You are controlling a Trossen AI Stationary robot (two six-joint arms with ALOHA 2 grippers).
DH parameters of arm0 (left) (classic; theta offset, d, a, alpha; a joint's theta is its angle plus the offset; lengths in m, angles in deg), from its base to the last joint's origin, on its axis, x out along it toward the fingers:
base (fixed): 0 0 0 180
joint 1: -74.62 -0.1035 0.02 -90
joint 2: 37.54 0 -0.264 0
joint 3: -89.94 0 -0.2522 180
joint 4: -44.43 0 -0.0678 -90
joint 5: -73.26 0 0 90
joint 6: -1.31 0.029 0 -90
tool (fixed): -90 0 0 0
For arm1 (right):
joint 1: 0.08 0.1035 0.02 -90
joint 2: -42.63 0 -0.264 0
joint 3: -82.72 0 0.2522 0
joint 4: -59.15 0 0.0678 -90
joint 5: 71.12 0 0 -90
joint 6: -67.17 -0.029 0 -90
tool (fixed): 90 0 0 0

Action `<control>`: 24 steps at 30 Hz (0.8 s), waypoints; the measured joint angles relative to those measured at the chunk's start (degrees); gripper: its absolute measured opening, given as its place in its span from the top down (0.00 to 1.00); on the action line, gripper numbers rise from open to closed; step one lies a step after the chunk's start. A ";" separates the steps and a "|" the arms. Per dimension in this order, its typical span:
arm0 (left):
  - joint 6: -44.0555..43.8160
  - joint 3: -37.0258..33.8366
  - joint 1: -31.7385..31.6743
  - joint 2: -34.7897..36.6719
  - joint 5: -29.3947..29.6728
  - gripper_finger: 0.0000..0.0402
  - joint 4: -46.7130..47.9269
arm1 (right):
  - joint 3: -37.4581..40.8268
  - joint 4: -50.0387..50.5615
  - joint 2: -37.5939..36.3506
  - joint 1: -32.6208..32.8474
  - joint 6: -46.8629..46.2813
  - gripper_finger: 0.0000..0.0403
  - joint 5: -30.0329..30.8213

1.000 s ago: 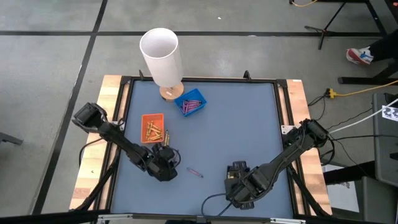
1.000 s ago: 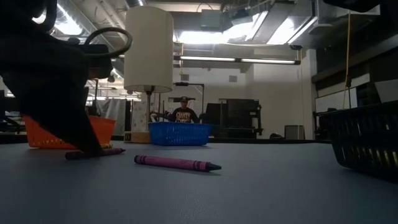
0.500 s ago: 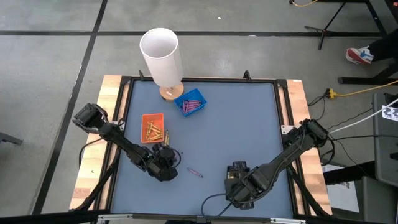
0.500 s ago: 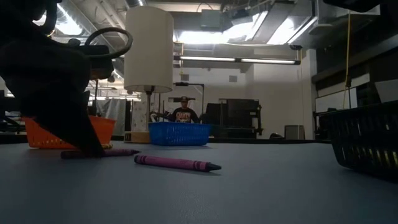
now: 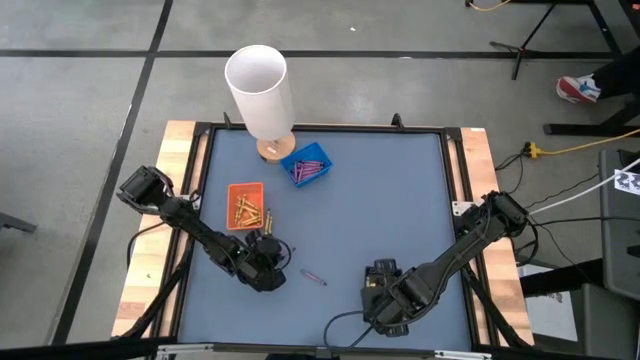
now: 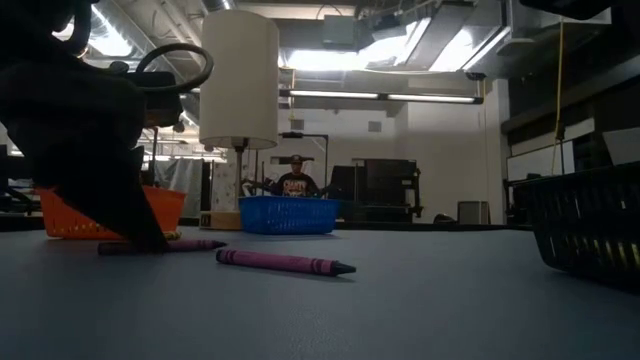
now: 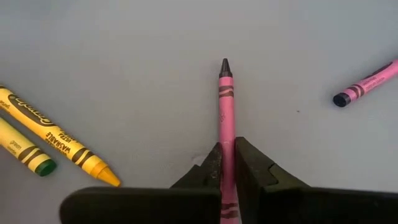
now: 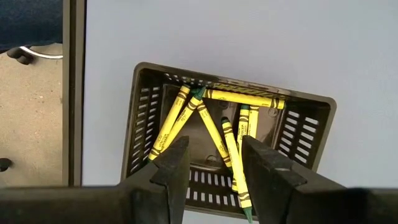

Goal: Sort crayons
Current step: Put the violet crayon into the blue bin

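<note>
Your left arm's jaws are clenched on a pink crayon (image 7: 224, 118) lying on the counter (image 5: 380, 200) near the orange tray (image 5: 245, 204), so the pickup is in hand; next, lift it toward the blue tray (image 5: 309, 165), while your right gripper (image 8: 214, 163) waits released over the black tray (image 8: 227, 146).

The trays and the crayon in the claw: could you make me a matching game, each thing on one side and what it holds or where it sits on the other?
Things:
1. Black tray
2. Blue tray
3. Orange tray
4. Pink crayon

States:
A. holds pink-purple crayons
B. clamped in the shut left gripper
C. holds yellow crayons, under the right gripper
D. holds orange-gold crayons

Pairs: 1-C, 2-A, 3-D, 4-B
</note>
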 joint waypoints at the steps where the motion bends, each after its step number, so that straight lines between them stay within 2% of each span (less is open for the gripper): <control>1: 0.03 -0.02 0.00 0.03 0.00 0.98 -0.10 | 0.00 0.00 0.01 0.00 0.00 0.65 0.00; 16: 0.90 -0.19 -2.29 4.04 -0.56 0.98 -0.57 | 0.00 0.02 0.01 0.00 0.43 0.65 1.36; 24: 10.89 -0.16 -8.53 7.07 0.04 0.98 -5.71 | 0.00 0.00 0.01 0.00 0.46 0.65 2.08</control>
